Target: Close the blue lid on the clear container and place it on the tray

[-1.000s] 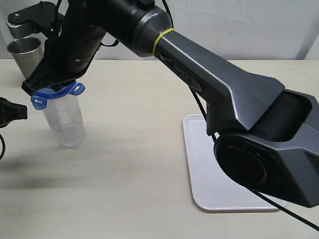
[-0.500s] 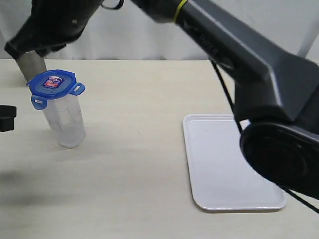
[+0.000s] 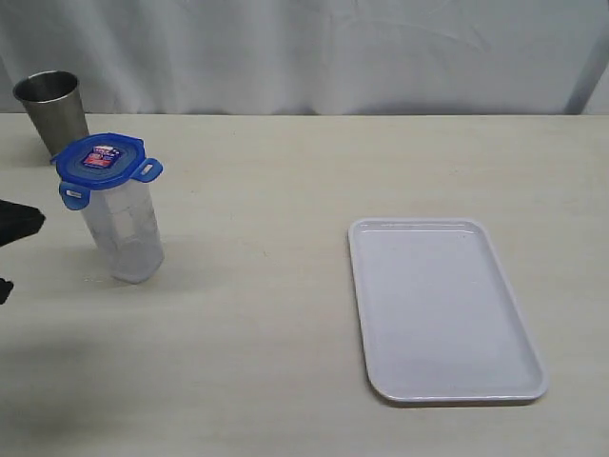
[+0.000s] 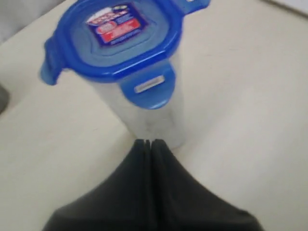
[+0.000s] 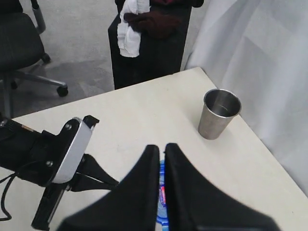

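Observation:
The clear container [image 3: 122,238] stands upright on the table at the left, with the blue lid [image 3: 100,160] resting on top and its flaps sticking outward. In the left wrist view the lid [image 4: 115,36] and the container [image 4: 154,120] are close ahead of my left gripper [image 4: 149,142], which is shut and empty. Its dark tip [image 3: 17,223] shows at the exterior view's left edge, apart from the container. My right gripper [image 5: 161,149] is shut and empty, high above the lid [image 5: 161,197]. The white tray [image 3: 442,305] lies empty at the right.
A steel cup [image 3: 52,109] stands behind the container at the far left, seen also in the right wrist view as the cup [image 5: 219,113]. The left arm's body [image 5: 57,159] is held in the air beside the container. An office chair [image 5: 19,43] and a black stand [image 5: 149,43] are off the table.
The right arm has risen off the lid and left the exterior view. The lid stays on the container. The left gripper has turned and risen a little.

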`<state>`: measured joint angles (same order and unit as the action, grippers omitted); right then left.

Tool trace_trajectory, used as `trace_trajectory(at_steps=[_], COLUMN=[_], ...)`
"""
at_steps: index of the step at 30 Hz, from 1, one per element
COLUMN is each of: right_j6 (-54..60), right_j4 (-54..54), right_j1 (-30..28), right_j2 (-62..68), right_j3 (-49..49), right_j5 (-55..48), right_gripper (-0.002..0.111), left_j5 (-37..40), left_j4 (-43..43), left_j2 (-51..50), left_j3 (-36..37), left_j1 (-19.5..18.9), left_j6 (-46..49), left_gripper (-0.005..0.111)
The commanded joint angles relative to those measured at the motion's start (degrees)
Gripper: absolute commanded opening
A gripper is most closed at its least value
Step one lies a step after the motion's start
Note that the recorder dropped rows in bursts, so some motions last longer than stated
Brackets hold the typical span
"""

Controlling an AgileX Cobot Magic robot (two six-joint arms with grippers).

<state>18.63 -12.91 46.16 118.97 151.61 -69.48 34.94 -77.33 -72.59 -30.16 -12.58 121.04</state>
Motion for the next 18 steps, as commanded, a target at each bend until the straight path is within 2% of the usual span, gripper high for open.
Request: trace_trajectory(at_steps=[1, 3, 4, 6, 7, 12, 14, 15, 16, 18], right_j6=[1.09, 1.09, 1.09, 1.09, 1.09, 0.69, 0.47, 0.35, 0.35, 0.36], right_j4=[-1.79, -1.78, -1.68, -1.68, -1.68, -1.8, -1.8, -1.8, -1.8, -1.8], right_j1=[-0.15, -0.15, -0.15, -0.15, -0.15, -0.15, -0.15, -0.15, -0.15, -0.01], right_j2=[-1.81, -2.03, -1.99, -1.99, -1.99, -1.99, -1.99, -1.99, -1.99, -1.99], right_j3=[-0.06, -0.06, -0.06, -0.06, -0.06, -0.06, -0.06, -0.06, -0.06, -0.06], right_j5=[-0.48, -0.48, -0.48, -0.48, -0.48, -0.48, -0.48, -0.48, -0.48, -0.48], right_gripper=[0.005, 0.005, 0.005, 0.005, 0.005, 0.005, 0.005, 0.005, 0.005, 0.005], left_j5=[-9.84, -14.53, -16.87, -23.32, -27.18, -43.53, -55.14, -58.09, -57.81, -49.73], left_j4=[-3.73, -5.36, -8.9, -18.2, -22.43, -22.62, -22.62, -22.1, -20.7, -19.64], left_j2=[4.7, 7.05, 8.07, 10.76, 12.27, 15.97, 15.93, 15.39, 15.05, 14.89], left_j3=[-1.26, -1.22, -1.22, -1.22, -1.52, -5.37, -7.53, -8.14, -8.57, -8.84], left_j1=[0.25, 0.25, 0.25, 0.25, 0.25, 0.33, 1.74, 2.79, 3.75, 4.15], left_j6=[1.66, 1.66, 0.81, 0.47, 1.08, 1.69, -0.35, -1.44, -3.98, -9.85], left_gripper=[0.026, 0.04, 0.043, 0.043, 0.039, 0.007, 0.0, 0.0, 0.0, 0.0])
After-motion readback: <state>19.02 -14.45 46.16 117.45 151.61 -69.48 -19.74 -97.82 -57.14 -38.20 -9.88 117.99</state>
